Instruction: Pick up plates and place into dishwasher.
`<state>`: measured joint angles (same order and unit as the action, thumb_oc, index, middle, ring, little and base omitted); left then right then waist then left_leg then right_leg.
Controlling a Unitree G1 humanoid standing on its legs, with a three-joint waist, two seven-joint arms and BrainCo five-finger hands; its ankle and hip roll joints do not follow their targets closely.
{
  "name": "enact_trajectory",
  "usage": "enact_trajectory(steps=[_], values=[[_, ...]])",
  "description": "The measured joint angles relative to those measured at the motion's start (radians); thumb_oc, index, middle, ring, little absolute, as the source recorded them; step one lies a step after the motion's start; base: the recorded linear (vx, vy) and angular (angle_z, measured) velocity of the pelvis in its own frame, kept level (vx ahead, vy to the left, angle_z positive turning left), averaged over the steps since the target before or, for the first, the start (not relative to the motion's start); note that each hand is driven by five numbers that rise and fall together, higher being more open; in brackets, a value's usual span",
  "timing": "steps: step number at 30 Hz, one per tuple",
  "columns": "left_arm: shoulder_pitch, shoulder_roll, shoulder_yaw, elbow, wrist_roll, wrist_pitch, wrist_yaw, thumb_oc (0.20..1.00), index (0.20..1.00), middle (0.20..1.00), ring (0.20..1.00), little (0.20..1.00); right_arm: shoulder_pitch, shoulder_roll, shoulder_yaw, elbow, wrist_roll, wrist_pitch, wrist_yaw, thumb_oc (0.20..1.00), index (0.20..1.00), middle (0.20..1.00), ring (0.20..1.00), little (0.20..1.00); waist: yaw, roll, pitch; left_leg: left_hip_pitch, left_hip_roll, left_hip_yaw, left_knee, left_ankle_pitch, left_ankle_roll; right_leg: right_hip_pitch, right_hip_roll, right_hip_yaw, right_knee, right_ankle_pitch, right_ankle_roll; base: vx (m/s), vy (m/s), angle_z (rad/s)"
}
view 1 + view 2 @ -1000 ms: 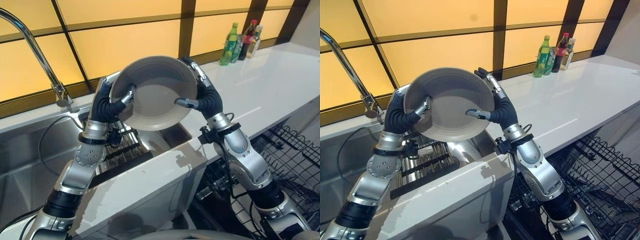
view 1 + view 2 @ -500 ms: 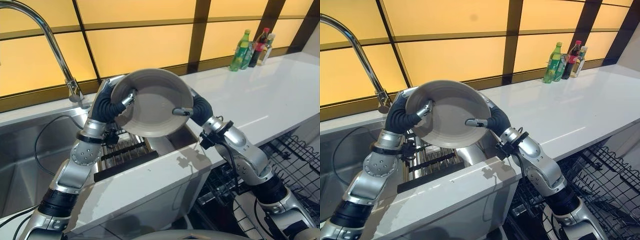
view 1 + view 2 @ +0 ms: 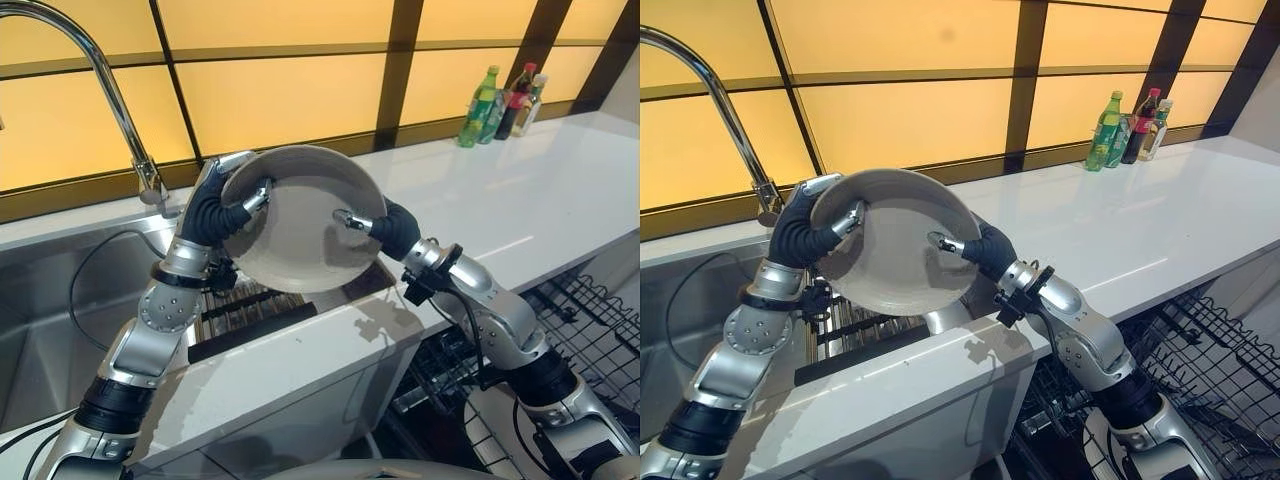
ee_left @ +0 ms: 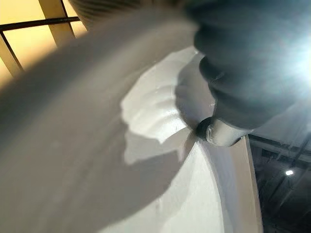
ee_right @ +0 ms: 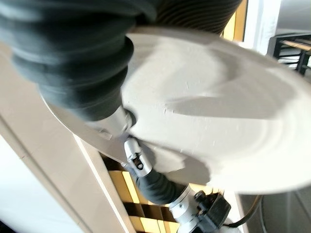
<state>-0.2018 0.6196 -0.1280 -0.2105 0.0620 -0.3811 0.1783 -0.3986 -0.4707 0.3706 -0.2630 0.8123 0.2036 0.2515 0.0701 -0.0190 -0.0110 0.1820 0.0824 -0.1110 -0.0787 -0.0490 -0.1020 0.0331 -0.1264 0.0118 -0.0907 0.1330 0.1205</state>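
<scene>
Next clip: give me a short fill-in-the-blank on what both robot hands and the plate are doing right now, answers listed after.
1. The plate is held by ______ robot hands at once: the left robot hand and the right robot hand.
2. The plate is held in the air above the ______.
3. The bottles stand on the ______ at the far right.
4. The dishwasher rack, at lower right, holds a ______.

Missing words: two; sink; counter; plate
</scene>
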Motion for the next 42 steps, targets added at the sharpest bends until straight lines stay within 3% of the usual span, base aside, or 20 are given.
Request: enact_trajectory(steps=[17,18,19,25,30,42], values=[[0.000,-0.001,0.000,0.000,0.000,0.024,-0.002,0.200,0.200,0.200,0.200,0.200,0.000,0.010,0.000,0.000,-0.039,0.000,-0.022,0.200,0.200,0.200,0.200,0.200,0.000,0.002,0.001,-0.002,0.001,-0.001,0.000,0.000,0.000,0.000,0.000,-0.003,0.000,0.000,0.000,0.00,0.000,0.00],[0.000,-0.001,0.000,0.000,-0.001,0.031,-0.003,0.319,0.319,0.319,0.319,0.319,0.000,0.009,0.000,0.000,-0.052,0.000,-0.029,0.200,0.200,0.200,0.200,0.200,0.000,0.003,0.002,-0.002,0.001,-0.001,0.000,0.000,0.000,0.000,0.000,-0.003,0.000,0.000,0.000,-0.03,0.008,0.01],[0.000,-0.002,0.000,0.000,-0.002,0.042,-0.004,1.000,1.000,1.000,1.000,1.000,0.000,0.011,0.001,0.000,-0.061,0.000,-0.035,0.200,0.200,0.200,0.200,0.200,0.000,0.003,0.002,-0.002,0.001,-0.001,0.000,0.000,0.000,0.000,0.000,-0.003,0.000,-0.001,0.000,-0.03,0.015,0.01],[-0.015,-0.004,-0.002,0.030,-0.004,0.111,-0.002,1.000,1.000,1.000,1.000,1.000,0.000,0.008,0.005,-0.001,-0.250,-0.002,-0.080,0.200,0.200,0.200,0.200,0.200,-0.006,0.008,0.005,-0.001,0.001,0.000,0.000,0.000,0.000,0.000,-0.001,-0.003,0.000,0.000,0.000,0.00,0.000,0.00],[-0.016,-0.012,0.044,0.038,-0.020,0.134,0.072,1.000,1.000,1.000,1.000,1.000,0.000,-0.032,-0.029,-0.001,-0.359,-0.002,-0.132,0.200,0.200,0.200,0.200,0.200,-0.019,0.016,0.011,0.001,0.001,0.003,-0.003,0.000,0.000,0.000,0.000,-0.001,0.000,0.000,0.000,0.00,0.000,0.00],[-0.008,-0.018,0.227,0.062,-0.049,0.156,0.187,1.000,1.000,1.000,1.000,1.000,0.100,-0.112,-0.288,0.020,-0.574,-0.013,-0.258,0.200,0.200,0.200,0.200,0.200,-0.062,0.021,0.036,0.031,0.004,0.066,-0.010,-0.004,0.000,0.001,0.008,0.039,0.000,0.004,0.000,0.02,-0.030,-0.09]])
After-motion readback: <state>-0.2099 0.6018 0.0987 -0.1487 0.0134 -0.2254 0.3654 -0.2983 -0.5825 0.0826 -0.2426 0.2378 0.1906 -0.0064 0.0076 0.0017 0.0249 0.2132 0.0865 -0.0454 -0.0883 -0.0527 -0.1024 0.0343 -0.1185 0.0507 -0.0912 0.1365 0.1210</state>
